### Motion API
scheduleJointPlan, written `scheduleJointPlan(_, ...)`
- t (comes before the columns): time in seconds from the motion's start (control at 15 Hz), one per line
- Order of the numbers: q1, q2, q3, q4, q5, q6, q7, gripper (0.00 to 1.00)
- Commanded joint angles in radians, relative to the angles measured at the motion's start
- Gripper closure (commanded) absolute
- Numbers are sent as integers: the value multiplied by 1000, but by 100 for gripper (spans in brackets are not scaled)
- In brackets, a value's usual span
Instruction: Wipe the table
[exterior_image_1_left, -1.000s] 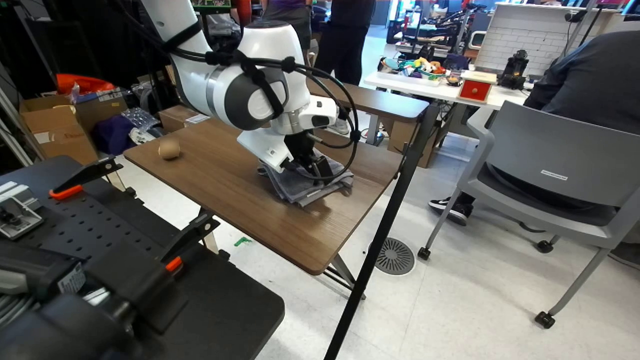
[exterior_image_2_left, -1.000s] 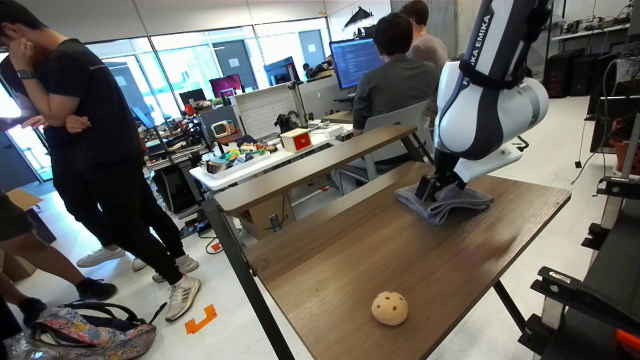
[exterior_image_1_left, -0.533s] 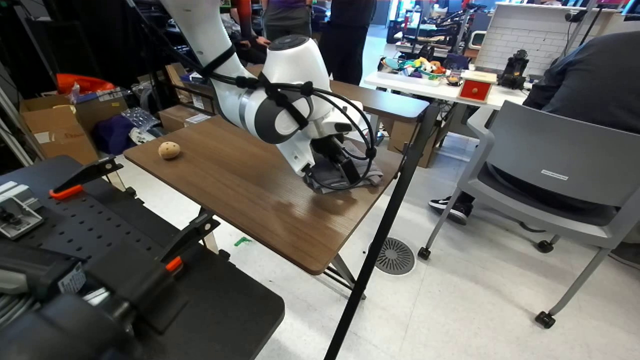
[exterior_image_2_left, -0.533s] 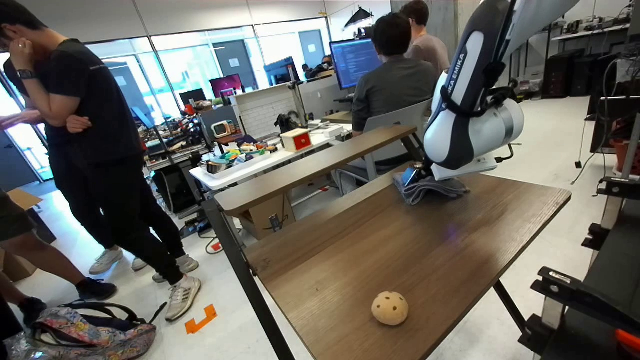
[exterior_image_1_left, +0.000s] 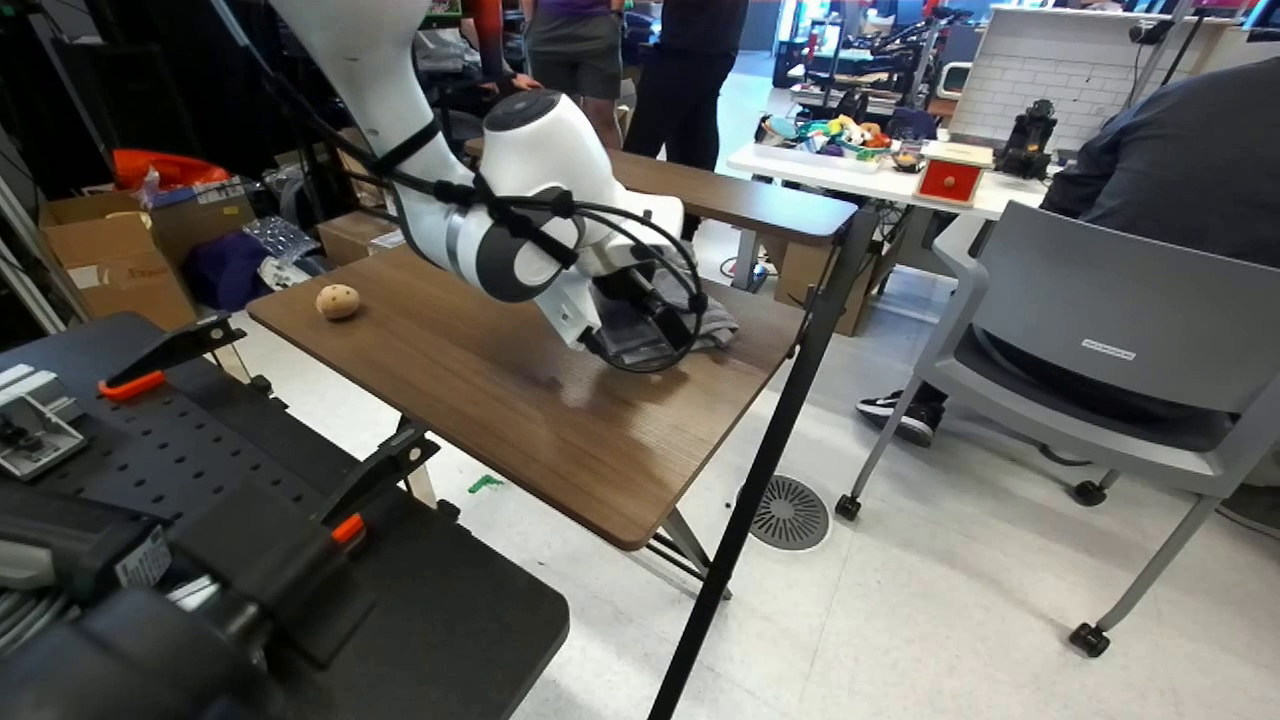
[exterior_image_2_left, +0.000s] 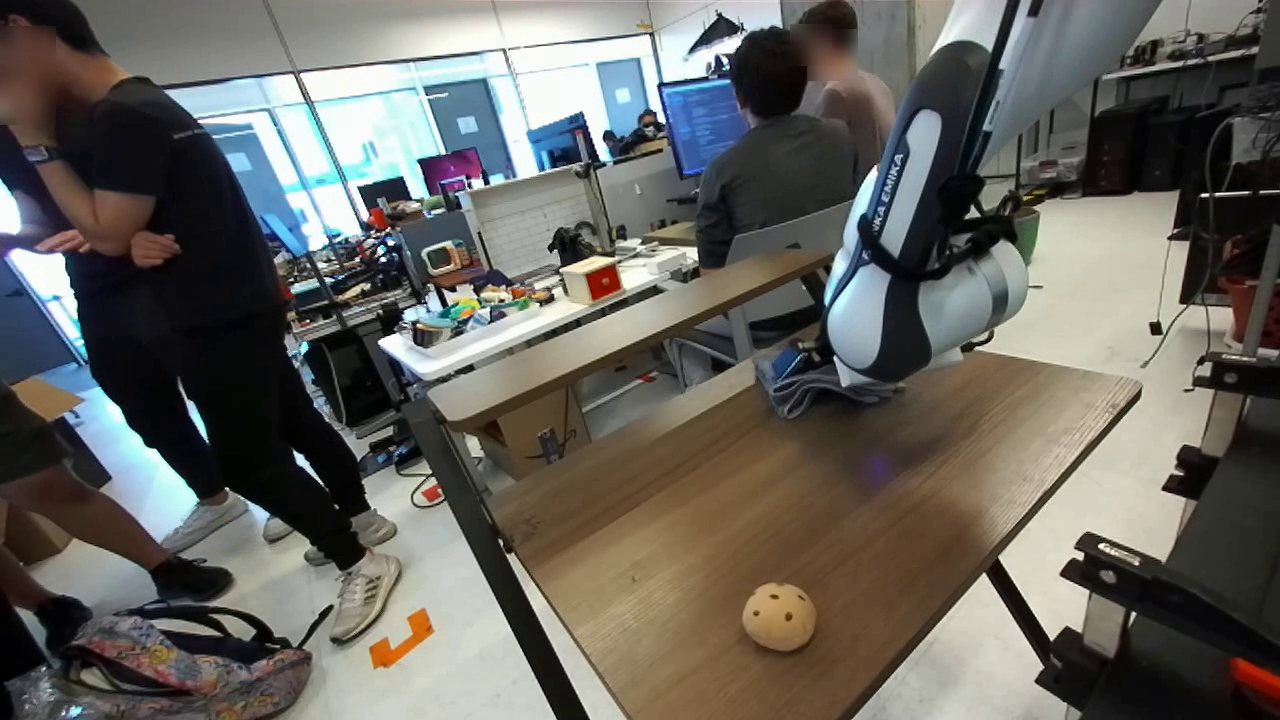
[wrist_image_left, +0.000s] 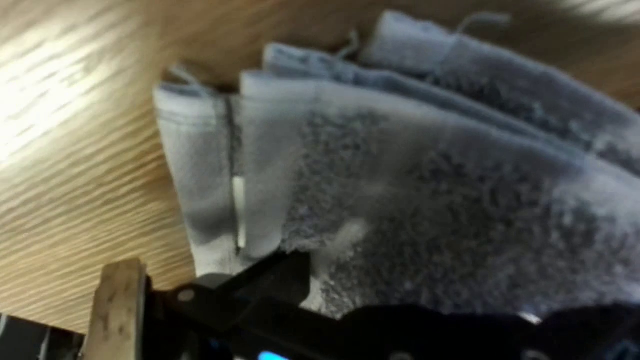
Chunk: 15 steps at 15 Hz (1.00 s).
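Grey cloth lay folded on the table.
The gripper met it; clamped or apart, I couldn't tell.

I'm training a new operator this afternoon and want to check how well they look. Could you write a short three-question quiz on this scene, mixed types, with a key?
1. Short answer: on the table, is the lower end of the robot arm down at the cloth or at the ball?

2. Multiple choice: how does the ball look?
A: striped
B: dark-spotted
C: chequered

3. True or false: the cloth is spread out flat in a single layer.

Key
1. At the cloth; the ball lies apart from it, as both exterior views show.
2. B.
3. False: it is folded, with several layers showing in the wrist view.
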<state>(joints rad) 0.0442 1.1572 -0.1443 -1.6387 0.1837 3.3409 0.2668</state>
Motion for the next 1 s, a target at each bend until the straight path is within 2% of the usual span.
scheduleJointPlan(0.0,12,-37,117,-156,-6,153,-57,0)
scheduleJointPlan(0.13,5,-53,181,-214,-22,222,-75,0)
scheduleJointPlan(0.33,5,-60,221,-232,-19,221,-88,0)
scheduleJointPlan(0.67,-6,-12,162,-109,22,174,-77,0)
scheduleJointPlan(0.93,-14,42,69,6,72,140,-61,0)
